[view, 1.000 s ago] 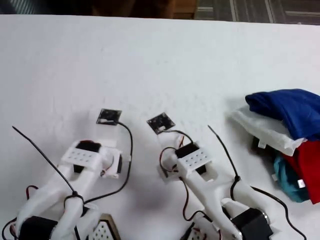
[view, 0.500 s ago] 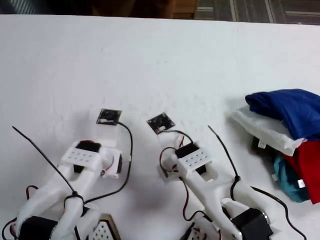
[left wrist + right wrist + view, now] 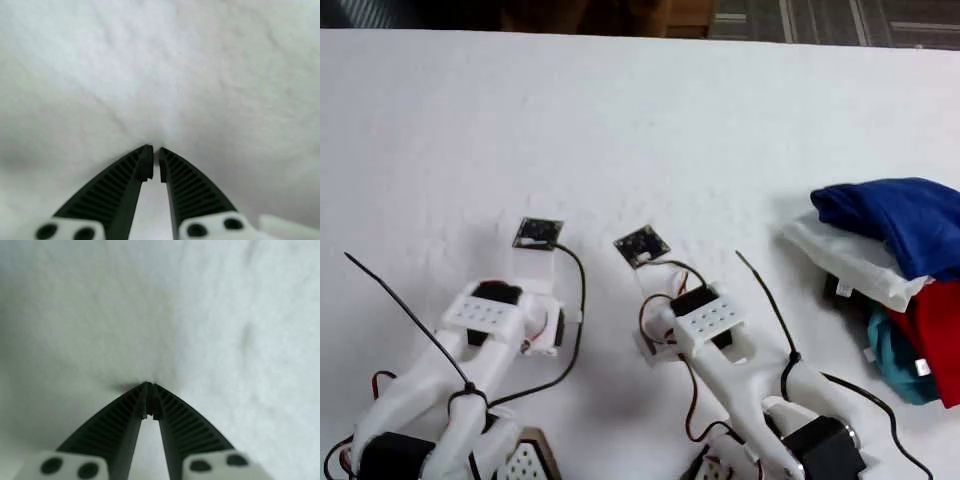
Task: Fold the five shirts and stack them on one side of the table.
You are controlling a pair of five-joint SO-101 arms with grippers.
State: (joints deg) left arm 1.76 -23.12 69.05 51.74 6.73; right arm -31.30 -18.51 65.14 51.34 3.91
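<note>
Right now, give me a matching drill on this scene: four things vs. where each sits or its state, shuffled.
Things:
1. blue shirt
2. white shirt
3. teal shirt
4. left tool

Place or state:
a. shut, over bare table
b. on top of the other shirts
c. peeking out beside the red shirt
d. under the blue one, poking out toward the table's middle

Pairs: 1-b, 2-d, 3-c, 4-a
</note>
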